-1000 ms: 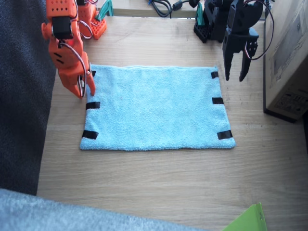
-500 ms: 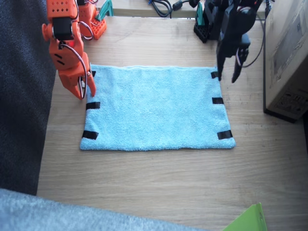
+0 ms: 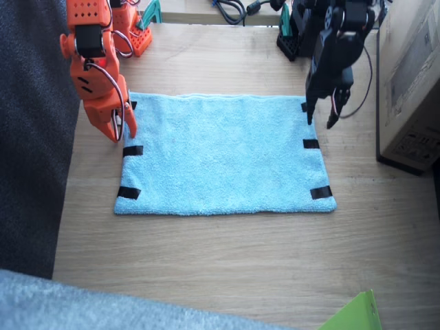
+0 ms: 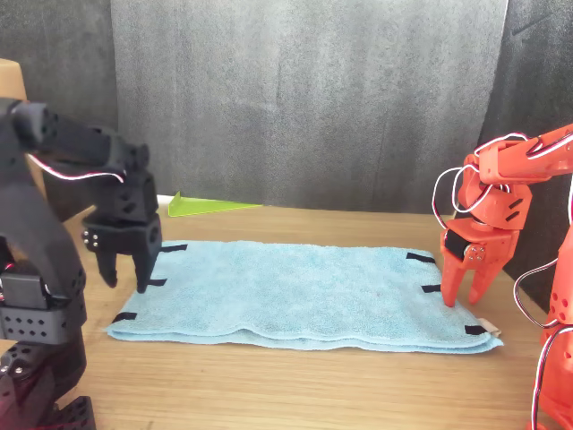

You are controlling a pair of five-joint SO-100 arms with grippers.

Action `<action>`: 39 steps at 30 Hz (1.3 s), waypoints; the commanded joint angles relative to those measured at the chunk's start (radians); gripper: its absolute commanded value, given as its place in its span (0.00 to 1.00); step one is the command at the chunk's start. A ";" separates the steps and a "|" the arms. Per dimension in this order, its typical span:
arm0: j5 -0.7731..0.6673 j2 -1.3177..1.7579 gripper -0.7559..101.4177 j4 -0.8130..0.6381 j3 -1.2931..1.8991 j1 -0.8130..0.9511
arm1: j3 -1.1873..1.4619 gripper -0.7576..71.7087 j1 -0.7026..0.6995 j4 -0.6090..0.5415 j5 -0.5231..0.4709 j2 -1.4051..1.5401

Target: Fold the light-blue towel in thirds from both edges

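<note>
The light-blue towel [image 3: 223, 155] lies flat and unfolded on the wooden table, with black tape marks along both short edges and a small white tag [image 4: 486, 327] at one corner. My orange right gripper [image 3: 122, 134] points down at the short edge by its far tape mark, fingers slightly apart, holding nothing; the front view shows it [image 4: 463, 291] just over that edge. My black left gripper [image 3: 320, 121] hangs open above the opposite short edge near the far corner, straddling the edge. In the front view it [image 4: 125, 279] sits a little above the cloth.
A cardboard box [image 3: 412, 82] stands close beside the left arm. Dark grey fabric [image 3: 31, 137] runs along the right arm's side, and grey cloth [image 3: 103, 306] covers the near edge. A bright green sheet corner [image 3: 354, 313] pokes in at the near corner. Cables lie at the far edge.
The left gripper has swung inward and come down over the towel's far corner on its side. The right arm and the towel have not moved.
</note>
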 commanded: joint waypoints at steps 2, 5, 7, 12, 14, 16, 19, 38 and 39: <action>0.028 -0.051 0.25 0.035 -0.078 0.003 | -0.006 0.29 0.032 0.006 0.002 0.000; 0.035 -0.083 0.25 0.052 -0.103 0.000 | -0.008 0.29 0.034 0.006 0.000 -0.003; 0.044 -0.109 0.25 0.069 -0.121 -0.006 | -0.009 0.29 0.034 0.006 0.000 -0.005; 0.055 -0.158 0.24 0.098 -0.156 0.000 | -0.009 0.29 0.035 0.008 -0.002 -0.006; 0.054 -0.172 0.23 0.103 -0.166 -0.005 | -0.011 0.29 0.035 0.009 -0.003 -0.008; 0.052 -0.193 0.22 0.118 -0.181 -0.011 | -0.017 0.29 0.037 0.014 -0.003 -0.015; 0.049 -0.212 0.19 0.126 -0.196 -0.011 | -0.028 0.28 0.040 0.021 -0.006 -0.029; 0.040 -0.173 0.01 0.118 -0.163 -0.014 | -0.052 0.01 0.067 0.048 -0.035 -0.063; 0.040 -0.172 0.01 0.118 -0.161 -0.015 | -0.052 0.01 0.067 0.049 -0.034 -0.063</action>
